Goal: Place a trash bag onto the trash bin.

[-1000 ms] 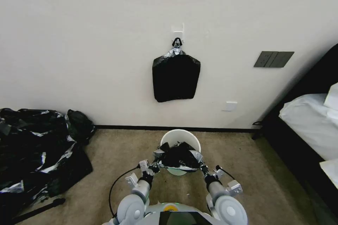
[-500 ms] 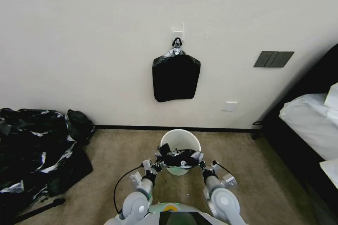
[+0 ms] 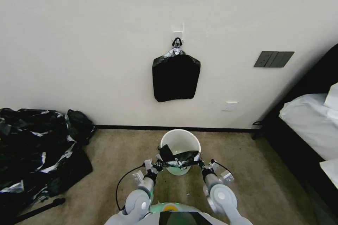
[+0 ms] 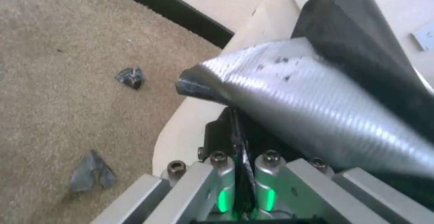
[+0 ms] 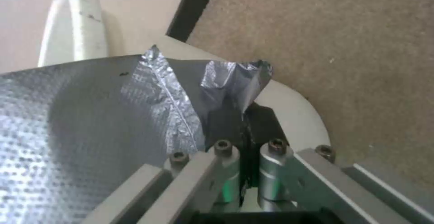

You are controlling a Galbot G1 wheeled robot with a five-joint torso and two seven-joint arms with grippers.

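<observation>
The white round trash bin (image 3: pixel 183 137) stands on the carpet near the wall. A glossy black trash bag (image 3: pixel 177 158) is stretched across the bin's near rim, part of it hanging inside. My left gripper (image 3: pixel 157 165) is shut on the bag's left edge, my right gripper (image 3: pixel 200 164) on its right edge. In the left wrist view the bag (image 4: pixel 316 105) is pinched between the fingers (image 4: pixel 220 161), beside the bin wall (image 4: pixel 181 132). In the right wrist view the fingers (image 5: pixel 226 159) clamp the bag (image 5: pixel 90 115) over the bin rim (image 5: pixel 298 115).
A flat stack of black bags (image 3: pixel 176 75) hangs from a clip on the wall above the bin. A big heap of black plastic (image 3: pixel 35 147) lies on the floor at left. A bed (image 3: pixel 310 126) stands at right. Small scraps (image 4: pixel 130 78) lie on the carpet.
Both grippers have moved down and slightly away from the robot with the bag. The bag's bulk has dropped from above the bin to its near rim, showing more of the bin's inside.
</observation>
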